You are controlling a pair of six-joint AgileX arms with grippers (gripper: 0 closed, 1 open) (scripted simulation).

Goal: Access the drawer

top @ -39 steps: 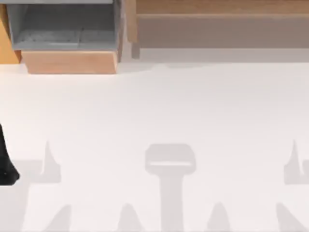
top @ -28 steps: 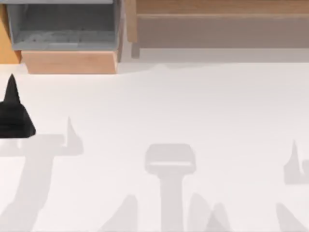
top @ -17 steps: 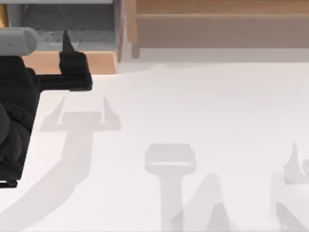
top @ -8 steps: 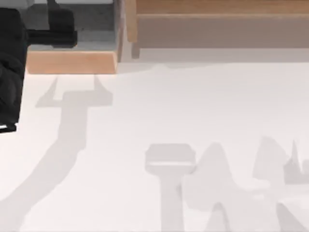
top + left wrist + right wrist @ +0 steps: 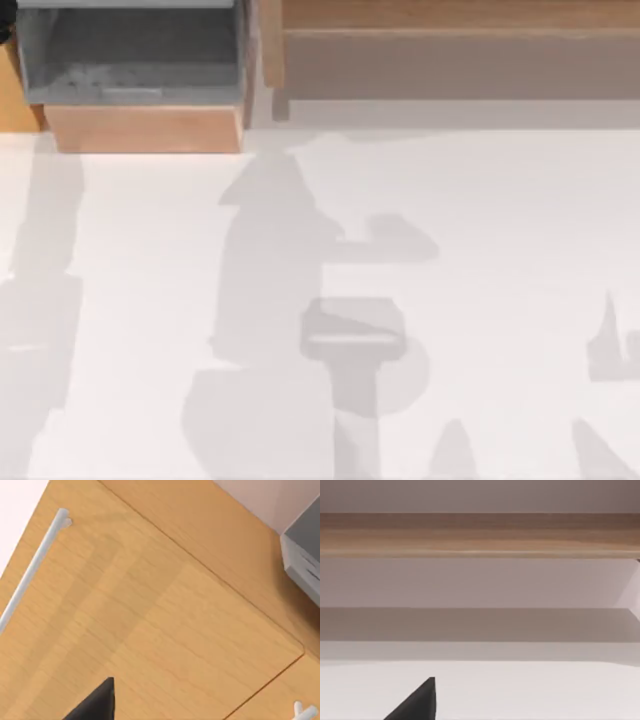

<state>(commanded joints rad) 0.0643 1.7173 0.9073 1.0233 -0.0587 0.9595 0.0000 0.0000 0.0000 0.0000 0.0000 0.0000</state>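
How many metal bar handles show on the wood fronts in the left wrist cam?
2. One long handle runs along the edge of the large wooden front panel; the end of a second handle shows on the neighbouring front panel. Others may lie out of frame.

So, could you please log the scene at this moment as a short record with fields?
drawer: pulled open, grey inside, nothing visible in it, wooden front panel toward the table
shelf unit: long wooden one, right of the drawer
left gripper: fingertip over a wooden cabinet panel with a bar handle
right gripper: fingertip above the table, facing the shelf unit
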